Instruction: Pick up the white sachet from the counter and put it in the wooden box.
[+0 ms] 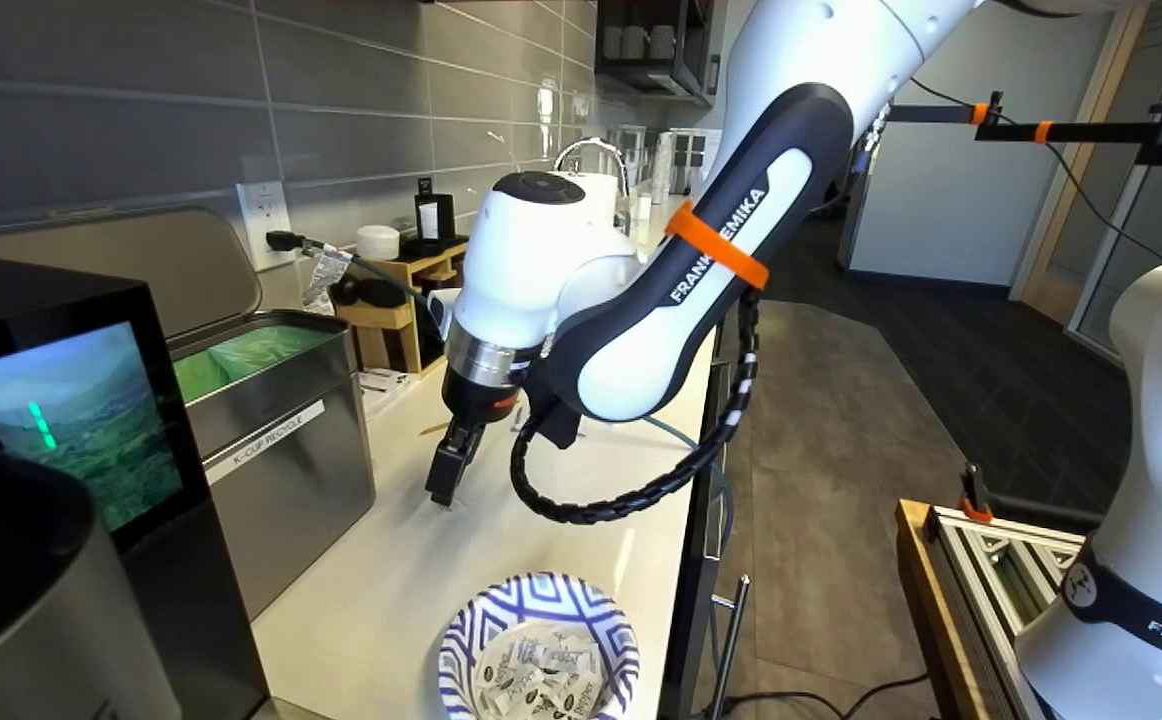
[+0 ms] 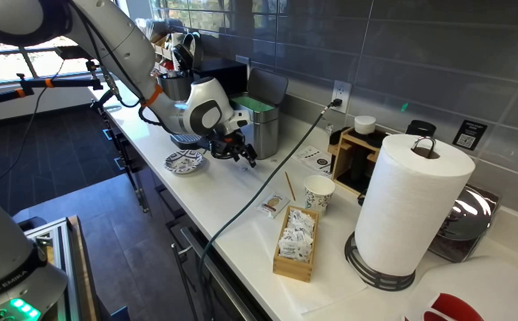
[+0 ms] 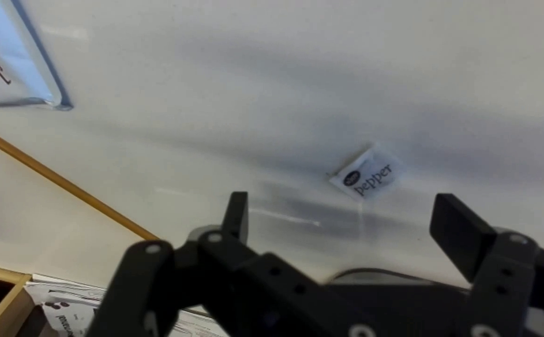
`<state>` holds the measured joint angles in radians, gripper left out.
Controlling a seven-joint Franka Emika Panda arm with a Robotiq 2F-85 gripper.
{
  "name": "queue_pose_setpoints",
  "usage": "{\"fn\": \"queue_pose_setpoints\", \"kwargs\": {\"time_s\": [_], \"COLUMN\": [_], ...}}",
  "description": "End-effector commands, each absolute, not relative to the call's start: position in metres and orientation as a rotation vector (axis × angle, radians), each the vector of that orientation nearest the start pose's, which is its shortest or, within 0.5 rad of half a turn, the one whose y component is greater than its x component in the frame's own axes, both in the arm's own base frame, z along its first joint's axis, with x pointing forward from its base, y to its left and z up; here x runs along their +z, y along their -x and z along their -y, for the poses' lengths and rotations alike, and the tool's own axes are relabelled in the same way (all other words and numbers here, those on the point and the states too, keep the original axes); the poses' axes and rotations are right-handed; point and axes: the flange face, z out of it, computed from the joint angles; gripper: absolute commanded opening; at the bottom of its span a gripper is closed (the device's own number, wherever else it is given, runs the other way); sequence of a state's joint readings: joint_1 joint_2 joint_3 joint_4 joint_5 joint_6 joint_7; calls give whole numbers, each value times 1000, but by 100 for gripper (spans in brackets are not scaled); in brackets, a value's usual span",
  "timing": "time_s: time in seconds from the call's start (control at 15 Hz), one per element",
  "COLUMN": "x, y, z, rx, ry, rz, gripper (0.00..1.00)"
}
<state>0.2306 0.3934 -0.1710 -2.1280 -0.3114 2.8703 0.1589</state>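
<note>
The white sachet (image 3: 370, 173), a small flat packet printed "pepper", lies on the pale counter in the wrist view. In an exterior view it is a tiny pale spot (image 2: 244, 169) beside the fingertips. My gripper (image 3: 340, 206) is open with nothing between its fingers, above the counter. In the wrist view the sachet appears just beyond the gap between the fingertips. The gripper points down in both exterior views (image 1: 443, 488) (image 2: 251, 161). The wooden box (image 2: 292, 268), filled with white sachets, stands nearer the paper towel roll. It does not show in the other frames.
A blue-and-white plate (image 1: 456, 650) holding sachets is near the gripper. A steel bin (image 1: 291, 480) stands close beside it. A cable (image 2: 259, 198) crosses between gripper and box. A stirrer (image 2: 289, 185), a packet (image 2: 273, 204), a paper cup (image 2: 318, 191) and a towel roll (image 2: 413, 205) are around.
</note>
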Motion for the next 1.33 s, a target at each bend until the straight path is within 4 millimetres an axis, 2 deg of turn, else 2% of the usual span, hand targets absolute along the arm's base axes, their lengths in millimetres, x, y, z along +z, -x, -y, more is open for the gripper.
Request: {"fn": "queue_pose_setpoints", "kwargs": {"time_s": [0.0, 0.27, 0.33, 0.47, 0.6, 0.67, 0.8, 0.87, 1.0, 1.27], "x": [247, 240, 238, 235, 238, 243, 258, 249, 260, 255], "y": [-599, -598, -597, -599, -603, -606, -610, -602, -609, -626], "z": [-72, -92, -97, -104, -111, -113, -112, -116, -114, -110], "rx": [-553, -496, -443, -380, -275, -204, -104, -183, -145, -142], "ry": [3284, 3299, 3300, 3313, 3300, 3270, 3204, 3257, 3227, 3209], "rz": [396, 436, 450, 457, 435, 421, 389, 399, 390, 352], "gripper": [100, 100, 95, 91, 90, 98, 98, 96, 99, 100]}}
